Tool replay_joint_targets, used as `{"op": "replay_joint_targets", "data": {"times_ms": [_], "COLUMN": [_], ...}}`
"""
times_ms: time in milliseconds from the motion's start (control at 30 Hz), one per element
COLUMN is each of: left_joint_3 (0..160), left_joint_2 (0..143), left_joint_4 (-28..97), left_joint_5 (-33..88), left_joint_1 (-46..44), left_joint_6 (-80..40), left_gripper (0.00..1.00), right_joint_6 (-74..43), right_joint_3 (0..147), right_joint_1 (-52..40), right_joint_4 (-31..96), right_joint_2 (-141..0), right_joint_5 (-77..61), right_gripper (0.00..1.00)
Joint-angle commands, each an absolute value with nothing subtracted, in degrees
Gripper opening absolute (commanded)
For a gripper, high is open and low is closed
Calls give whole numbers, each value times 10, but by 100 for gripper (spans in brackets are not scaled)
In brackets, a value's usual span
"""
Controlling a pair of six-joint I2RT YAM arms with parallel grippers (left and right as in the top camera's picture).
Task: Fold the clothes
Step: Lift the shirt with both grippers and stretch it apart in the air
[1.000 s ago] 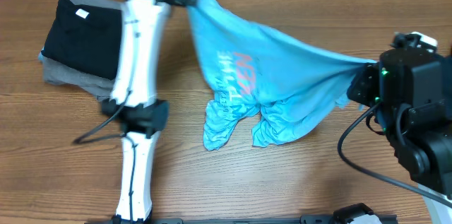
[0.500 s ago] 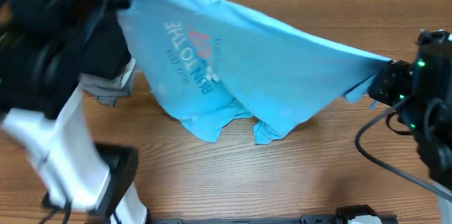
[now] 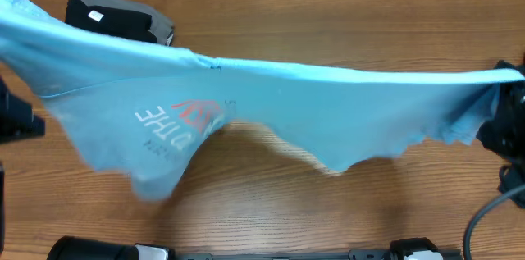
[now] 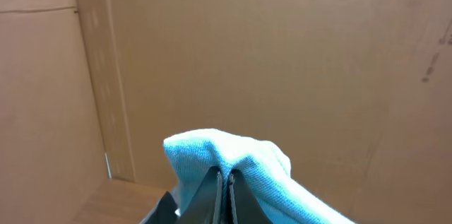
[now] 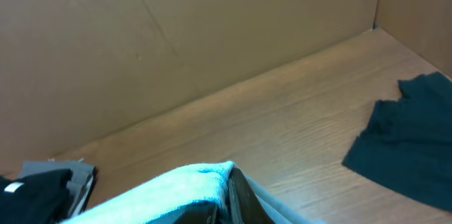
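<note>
The light blue T-shirt (image 3: 271, 100) hangs stretched wide above the table between both arms, its printed logo (image 3: 184, 120) at lower left. My left gripper (image 4: 226, 189) is shut on one bunched edge of it (image 4: 226, 153); in the overhead view that arm is at the far left edge (image 3: 12, 120). My right gripper (image 5: 229, 196) is shut on the other edge (image 5: 191, 181), at the far right overhead (image 3: 504, 116). A folded stack of black and grey shirts (image 3: 115, 15) lies at the back left, also in the right wrist view (image 5: 42, 181).
A dark navy shirt (image 5: 406, 136) lies flat on the wooden table (image 3: 344, 202) in the right wrist view. Cardboard walls (image 4: 247, 61) close the back and sides.
Both arms have moved apart and up. The blue shirt, first bunched and drooping onto the table, is now pulled out wide and lifted off it. The left arm went far left.
</note>
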State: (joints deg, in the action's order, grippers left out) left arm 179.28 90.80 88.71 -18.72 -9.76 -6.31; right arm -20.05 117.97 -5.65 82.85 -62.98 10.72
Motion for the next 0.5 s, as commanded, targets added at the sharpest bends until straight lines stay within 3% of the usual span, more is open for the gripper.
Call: {"op": "replay_joint_targets", "data": {"times_ms": [0,200,300,467], "left_joint_3": [1763,1720,1715,1717], "left_joint_2": [975,1084,1137,1141], "left_joint_4": [866,781,700,575], "left_joint_5": [-189,-118,-112,-114], "left_joint_1": [-99,-100,-103,-114], "left_joint_6": [-58,-42,-20,-6], "left_gripper": [4,4,4,4], "right_joint_6": [-201,-178,-150,-125], "right_joint_3": [1179,1179,1179,1198], "right_joint_1": [-53,-51,-33,19], "right_joint_4": [806,725,625,528], "right_joint_2": [-695,-812,-859,-862], "right_joint_5": [115,128,136,127], "right_gripper": [4,4,4,4]}}
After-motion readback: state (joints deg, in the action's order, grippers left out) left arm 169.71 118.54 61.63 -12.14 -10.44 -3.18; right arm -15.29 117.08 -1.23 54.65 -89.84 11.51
